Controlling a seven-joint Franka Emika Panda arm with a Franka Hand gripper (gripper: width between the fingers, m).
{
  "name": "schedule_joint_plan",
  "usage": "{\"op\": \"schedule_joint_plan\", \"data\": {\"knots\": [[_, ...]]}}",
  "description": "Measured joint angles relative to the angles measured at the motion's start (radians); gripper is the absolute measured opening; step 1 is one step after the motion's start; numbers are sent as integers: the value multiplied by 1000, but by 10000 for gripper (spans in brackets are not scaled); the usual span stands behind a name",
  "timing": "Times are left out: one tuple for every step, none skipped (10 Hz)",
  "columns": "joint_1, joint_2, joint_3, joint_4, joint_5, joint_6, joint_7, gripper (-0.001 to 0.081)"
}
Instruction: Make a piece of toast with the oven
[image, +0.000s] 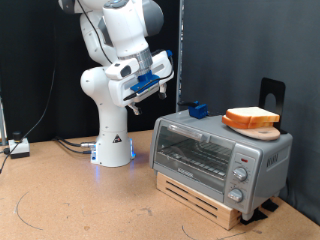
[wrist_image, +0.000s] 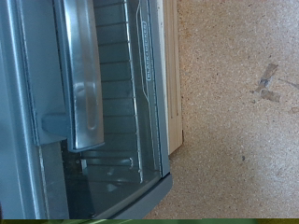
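Oven (image: 222, 157) sits on a pale wooden base (image: 200, 197) on the tabletop (image: 80, 205), toward the exterior view's right. Glass door closed, grey bar handle (wrist_image: 81, 75) across its upper edge; wire rack visible behind the glass. Two knobs down the front panel at the oven's right end.

Two pieces of toast (image: 252, 116) lie flat on the oven's roof, right-hand part, stacked on a tan wooden board (image: 255, 129). Small blue object (image: 197, 109) on the roof's far left corner.

Pincer (image: 150, 88) hangs in the air above and to the left of the oven, well clear of it, touching nothing. Its fingers are wide apart. Wrist view looks down on the oven door and speckled tabletop beside it; no fingers show there
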Motion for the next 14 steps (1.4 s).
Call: {"op": "schedule_joint_plan", "data": {"knots": [[10, -2, -14, 8, 47, -35, -34, 809], [22, -4, -36, 16, 89, -62, -78, 809], [29, 0, -40, 14, 97, -76, -86, 809], [32, 11, -33, 6, 96, -75, -80, 809], [32, 33, -20, -7, 92, -67, -70, 809], [33, 59, -4, -22, 92, -40, -66, 809], [34, 85, 13, -42, 93, 7, -66, 809], [38, 110, 29, -59, 95, 53, -65, 809], [42, 136, 40, -71, 101, 89, -63, 809], [48, 163, 47, -78, 108, 115, -63, 809], [54, 188, 50, -84, 116, 137, -63, 809], [60, 206, 53, -87, 131, 153, -68, 809], [66, 213, 53, -88, 145, 162, -75, 809], [66, 215, 53, -88, 150, 164, -76, 809]]}}
